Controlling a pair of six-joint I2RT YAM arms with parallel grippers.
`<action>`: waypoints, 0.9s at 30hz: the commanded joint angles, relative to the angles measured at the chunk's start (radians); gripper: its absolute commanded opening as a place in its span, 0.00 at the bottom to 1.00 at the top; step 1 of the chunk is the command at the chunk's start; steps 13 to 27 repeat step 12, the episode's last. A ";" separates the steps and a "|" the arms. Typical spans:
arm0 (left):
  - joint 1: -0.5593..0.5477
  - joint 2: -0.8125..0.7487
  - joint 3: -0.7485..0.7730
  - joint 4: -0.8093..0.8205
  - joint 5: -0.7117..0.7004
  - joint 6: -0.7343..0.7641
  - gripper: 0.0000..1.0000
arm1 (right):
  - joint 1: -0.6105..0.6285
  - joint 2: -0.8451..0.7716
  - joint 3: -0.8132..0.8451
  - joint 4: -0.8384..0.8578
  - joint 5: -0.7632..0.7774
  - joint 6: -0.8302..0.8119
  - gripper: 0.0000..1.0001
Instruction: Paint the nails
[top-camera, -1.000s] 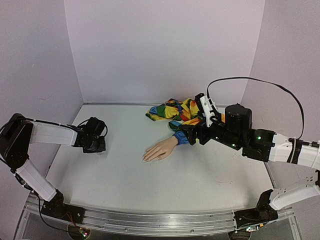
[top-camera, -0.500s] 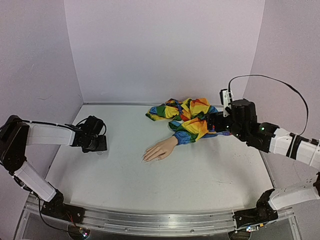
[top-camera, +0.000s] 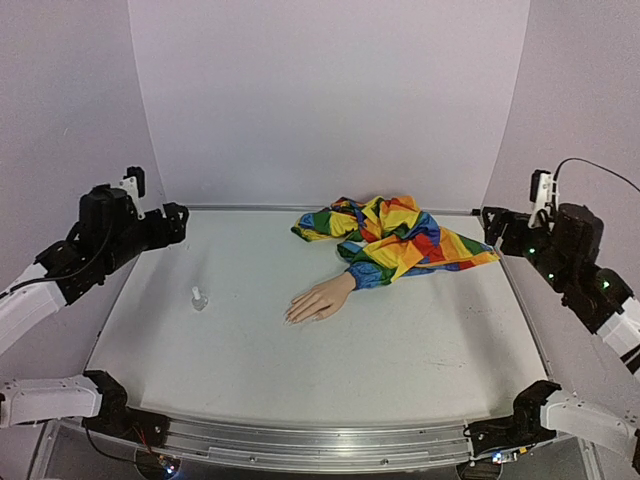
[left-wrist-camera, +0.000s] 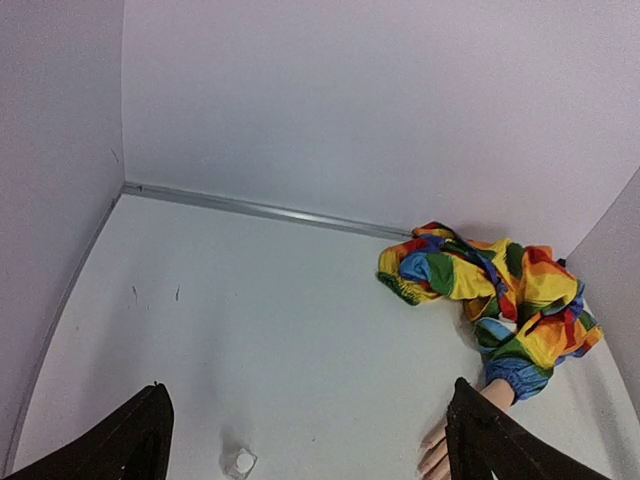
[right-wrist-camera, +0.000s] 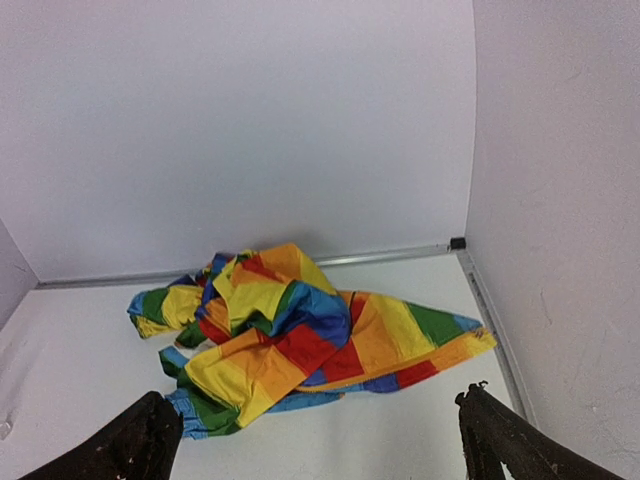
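Nails (top-camera: 291, 318): at the fingertips of the peach mannequin hand (top-camera: 322, 299), too small to show detail or colour.

Mannequin hand: flat on the white bench (top-camera: 400, 350), near its middle in the top view. Fingertips toward 8 o'clock, wrist toward 2 o'clock; touched by neither tool.

Blue cuff (top-camera: 362, 276): at the wrist, joined to the rainbow patchwork sleeve (top-camera: 400, 235). Sleeve crumpled and spread on the bench from 12 to 2 o'clock of the hand, reaching near the rear wall (top-camera: 330, 100).

Small clear bottle (top-camera: 199, 298): on the bench at 9 o'clock of the hand, well apart from it, apparently upright, alone and ungripped.

Left tool (top-camera: 172, 223): raised over the bench's 10 o'clock corner, at 11 o'clock of the bottle, well apart from both bottle and hand. Wide, with nothing between the dark fingers (left-wrist-camera: 135, 445). Fingers at the two lower edges of the left wrist view, with bare bench, the bottle and the mannequin fingertips between them.

Right tool (top-camera: 495, 228): raised beside the bench's 2 o'clock edge, near the sleeve's 3 o'clock tip and apart from it. Wide as well, holding nothing. Dark fingers (right-wrist-camera: 140, 440) at the lower corners of the right wrist view, with the sleeve spread between them farther off.
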 joint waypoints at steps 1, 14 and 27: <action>0.001 -0.152 0.042 0.061 0.033 0.123 0.97 | 0.002 -0.096 0.032 0.014 0.044 -0.074 0.98; 0.001 -0.342 0.055 0.076 0.073 0.192 0.99 | 0.002 -0.154 0.014 0.036 0.037 -0.057 0.98; 0.001 -0.342 0.055 0.076 0.073 0.192 0.99 | 0.002 -0.154 0.014 0.036 0.037 -0.057 0.98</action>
